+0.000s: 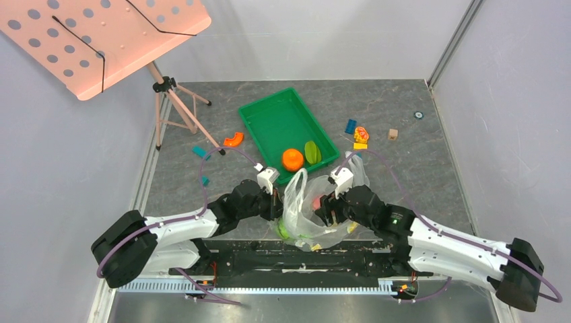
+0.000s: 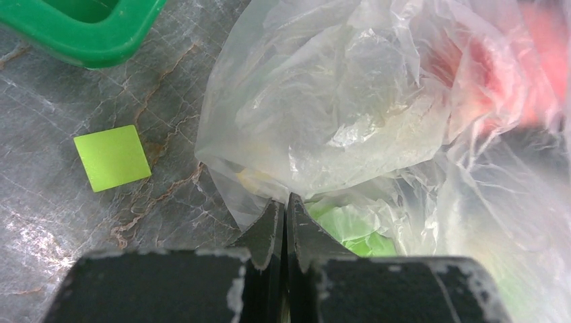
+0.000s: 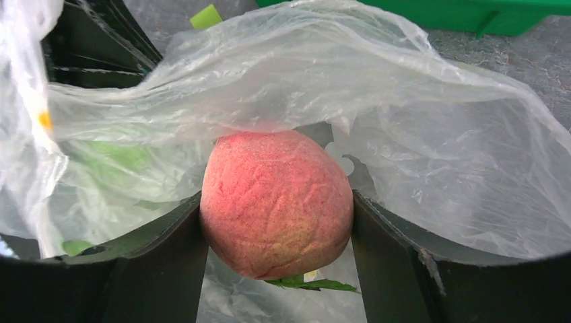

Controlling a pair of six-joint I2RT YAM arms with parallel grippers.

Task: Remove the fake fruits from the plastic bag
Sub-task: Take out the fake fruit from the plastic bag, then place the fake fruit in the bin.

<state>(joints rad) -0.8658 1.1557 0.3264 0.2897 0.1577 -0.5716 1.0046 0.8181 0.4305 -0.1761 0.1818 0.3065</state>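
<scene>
Right claw (image 3: 276,225) hugs the light, firm-looking peach (image 3: 276,192) by its sides inside the floppy plastic bag (image 3: 283,74) that left claw (image 2: 285,215) pinches.

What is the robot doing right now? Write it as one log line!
left gripper: shut on plastic bag | right gripper: shut on peach | orange, green ribbed piece: in tray

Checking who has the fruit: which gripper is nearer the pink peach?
Right. The right gripper has its fingers against both sides of the peach; the left gripper pinches the plastic bag beside it.
</scene>
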